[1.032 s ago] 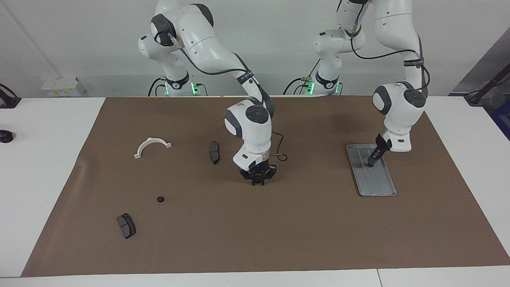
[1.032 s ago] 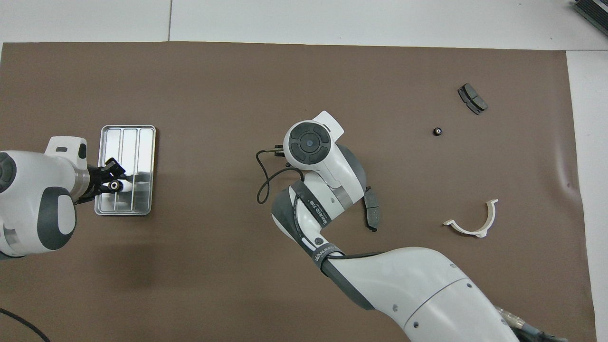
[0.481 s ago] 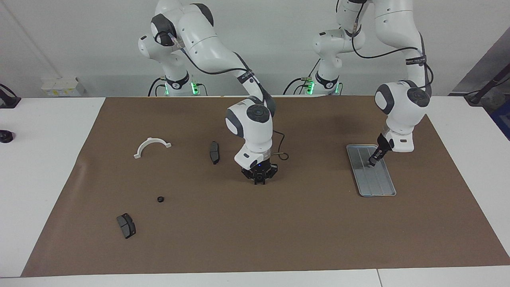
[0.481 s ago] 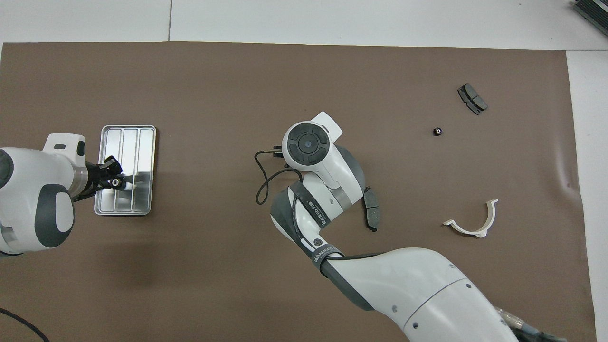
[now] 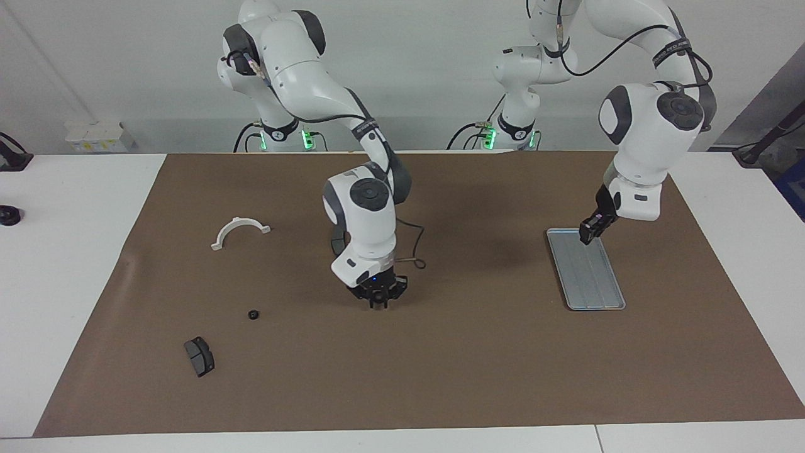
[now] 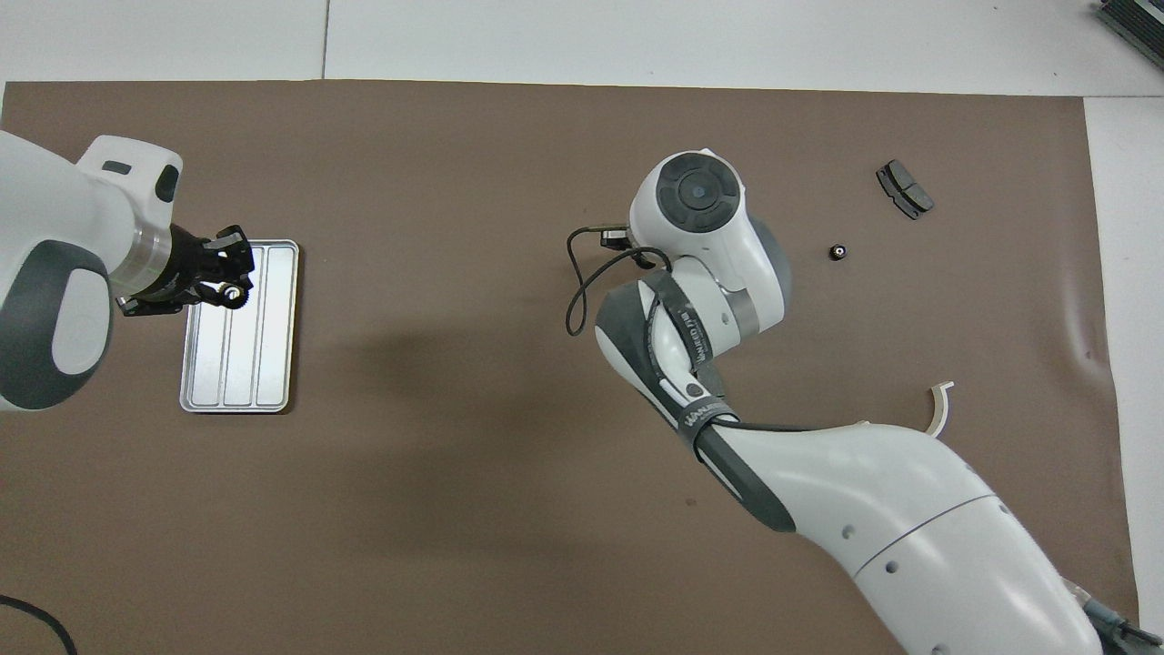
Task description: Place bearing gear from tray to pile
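Silver-grey, grooved and raised at the rim, the flat rectangular metal tray lies on the brown mat toward the left arm's end of the table, and its grooves look bare. The left gripper hangs in the air over the tray's end farthest from the robots, fingertips pinched on what the overhead view shows as a small black round bearing gear with a pale centre hole — so the step in hand is, I judge, the carry. To do it well, hold the pinch firm and travel level, since so small a part could slip or twist out. Toward the right arm's end, a white plastic half-ring clamp lies at about the tray's distance from the robots and should be passed well clear. Over mid-mat the right gripper hovers low with its fingertips a little apart; whether anything is between them I cannot tell, and the left arm's path should go around it. Farther out lies the pile — just one small black round gear so far. Lower close beside it before releasing, so the part does not roll toward the dark grey brake pad, which lies farthest out.
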Robot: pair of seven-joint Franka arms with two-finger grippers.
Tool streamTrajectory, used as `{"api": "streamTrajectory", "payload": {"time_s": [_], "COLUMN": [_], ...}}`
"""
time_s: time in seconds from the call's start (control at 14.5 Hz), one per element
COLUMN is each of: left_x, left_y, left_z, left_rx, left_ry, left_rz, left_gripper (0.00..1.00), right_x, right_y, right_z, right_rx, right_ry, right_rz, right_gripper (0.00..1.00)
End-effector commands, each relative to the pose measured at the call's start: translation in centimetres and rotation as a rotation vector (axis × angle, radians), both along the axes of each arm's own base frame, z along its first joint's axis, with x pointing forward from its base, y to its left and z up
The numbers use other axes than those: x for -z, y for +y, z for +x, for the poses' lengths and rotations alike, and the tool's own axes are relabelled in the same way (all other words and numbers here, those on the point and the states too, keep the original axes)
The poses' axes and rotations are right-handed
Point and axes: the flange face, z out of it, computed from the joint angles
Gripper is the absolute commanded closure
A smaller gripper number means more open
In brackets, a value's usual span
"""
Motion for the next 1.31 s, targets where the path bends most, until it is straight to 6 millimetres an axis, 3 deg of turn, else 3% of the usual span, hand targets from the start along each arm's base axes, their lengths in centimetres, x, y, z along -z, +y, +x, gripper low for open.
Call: {"api": "streamTrajectory", "payload": {"time_s": [0.0, 0.14, 0.28, 0.41, 0.55, 0.69, 0.76, 0.89, 1.03, 1.1, 1.17, 1.24], "left_x": [0.7, 2.0, 3.1, 6.0, 9.4, 13.7, 14.5, 16.0, 16.8, 17.0, 16.9, 16.1], "left_y": [-7.6, -14.5, -19.8, -25.5, -29.8, -33.2, -34.2, -34.0, -33.9, -33.7, -33.6, -33.8], "left_z": [-1.0, -2.9, -4.3, -4.7, -3.9, -3.7, -4.7, -5.6, -6.1, -6.4, -6.3, -6.1], "left_rx": [0.045, 0.091, 0.087, 0.066, 0.056, 0.052, 0.072, 0.078, 0.083, 0.082, 0.081, 0.082], "left_ry": [-0.042, -0.109, -0.139, -0.157, -0.16, -0.178, -0.179, -0.158, -0.155, -0.159, -0.149, -0.135], "left_rz": [0.002, -0.034, -0.07, -0.107, -0.13, -0.166, -0.17, -0.156, -0.155, -0.158, -0.148, -0.13], "left_gripper": [1.0, 1.0, 1.0, 1.0, 1.0, 1.0, 1.0, 1.0, 1.0, 0.84, 0.16, 0.0], "right_x": [-0.9, -0.8, -0.6, -0.7, -0.8, -0.6, 0.0, 0.9, 2.0, 1.9, 2.3, 2.4], "right_y": [-5.4, -10.6, -14.9, -17.4, -21.2, -24.7, -26.7, -29.8, -30.5, -31.2, -31.9, -31.9], "right_z": [1.9, 3.3, 4.1, 4.5, 5.0, 5.1, 4.9, 4.0, 2.7, 2.3, 1.8, 1.4], "right_rx": [-0.058, -0.094, -0.126, -0.145, -0.14, -0.12, -0.108, -0.083, -0.07, -0.054, -0.041, -0.039], "right_ry": [0.015, 0.019, 0.038, 0.035, 0.033, 0.038, 0.053, 0.084, 0.116, 0.13, 0.144, 0.153], "right_rz": [-0.004, -0.022, -0.046, -0.064, -0.071, -0.069, -0.071, -0.069, -0.065, -0.062, -0.058, -0.056], "right_gripper": [1.0, 1.0, 1.0, 1.0, 1.0, 1.0, 1.0, 1.0, 0.99, 0.97, 0.92, 0.82]}}
